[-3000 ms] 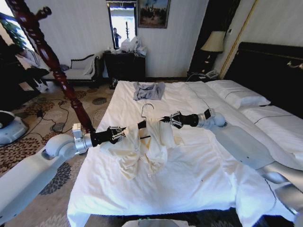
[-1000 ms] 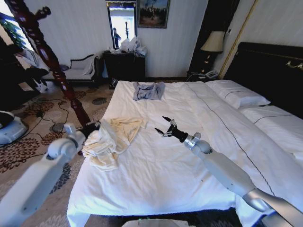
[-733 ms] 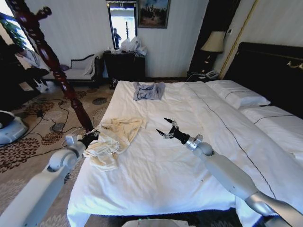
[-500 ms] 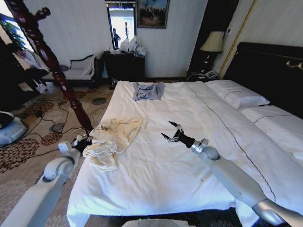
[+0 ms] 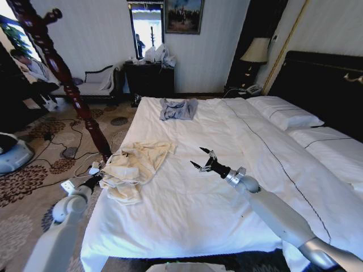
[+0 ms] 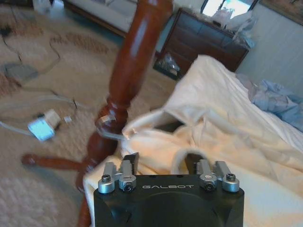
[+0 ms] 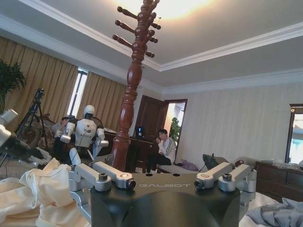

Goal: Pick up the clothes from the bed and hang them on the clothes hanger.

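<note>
One cream garment, the clothes, lies crumpled in a heap at the left edge of the bed, at left centre of the head view, partly overhanging the mattress side. The clothes hanger cannot be made out in the heap. The left gripper sits at the lower left of the frame, at the heap's outer edge; its fingers are partly spread, not clamped on fabric. The right gripper hovers above the bare duvet at frame centre, fingers spread and holding nothing, apart from the clothes. One small grey-blue garment lies at the far end of the bed, upper centre. Two white pillows lie at the upper right before the dark headboard. One red-brown wooden post rises at the upper left.
</note>
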Available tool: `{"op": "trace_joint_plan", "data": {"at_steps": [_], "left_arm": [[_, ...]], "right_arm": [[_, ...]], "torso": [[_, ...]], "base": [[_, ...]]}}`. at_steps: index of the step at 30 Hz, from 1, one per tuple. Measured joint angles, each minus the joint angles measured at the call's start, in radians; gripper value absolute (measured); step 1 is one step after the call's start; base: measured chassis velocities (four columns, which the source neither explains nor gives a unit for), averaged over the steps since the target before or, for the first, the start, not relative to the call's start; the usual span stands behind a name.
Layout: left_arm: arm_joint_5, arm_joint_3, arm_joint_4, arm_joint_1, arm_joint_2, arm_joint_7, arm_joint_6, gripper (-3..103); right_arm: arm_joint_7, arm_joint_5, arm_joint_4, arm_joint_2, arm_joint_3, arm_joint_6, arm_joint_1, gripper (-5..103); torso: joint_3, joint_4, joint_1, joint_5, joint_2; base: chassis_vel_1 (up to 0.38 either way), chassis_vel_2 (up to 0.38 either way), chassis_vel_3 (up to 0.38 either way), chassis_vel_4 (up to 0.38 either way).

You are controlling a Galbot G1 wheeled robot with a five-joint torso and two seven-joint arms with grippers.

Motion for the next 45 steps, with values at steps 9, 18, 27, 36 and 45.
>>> {"op": "trace_joint_plan", "data": {"at_steps": [9,18,27,36,45], "left_arm": [[-0.012,0.018,0.093,-0.059,-0.071,0.028,-0.008,95],[-0.041,0.032,0.179,-0.144,-0.099,0.025,-0.001,100],[-0.097,0.033,0.246,-0.198,-0.128,-0.010,0.040,98],[-0.113,0.024,0.248,-0.201,-0.130,0.005,0.036,80],[-0.208,0.013,0.233,-0.199,-0.103,0.008,0.073,52]], "right_arm": [[0.003,-0.010,0.007,-0.021,0.020,0.002,-0.029,100],[0.003,-0.015,0.007,-0.022,0.023,0.007,-0.037,100],[-0.001,-0.009,0.001,-0.047,0.026,0.021,-0.035,100],[-0.002,-0.005,-0.011,-0.051,0.027,0.028,-0.031,100],[-0.003,-0.005,-0.015,-0.047,0.016,0.029,-0.022,100]], "torso": [[0.000,0.0002,0.000,0.0000,0.000],[0.000,0.0003,0.000,0.0001,0.000],[0.000,0.0008,0.000,0.0005,0.000],[0.000,0.0000,0.000,-0.0002,0.000],[0.000,-0.0004,0.000,-0.0006,0.000]], "base": [[0.000,0.000,0.000,0.000],[0.000,0.000,0.000,0.000],[0.000,0.000,0.000,0.000],[0.000,0.000,0.000,0.000],[0.000,0.000,0.000,0.000]]}}
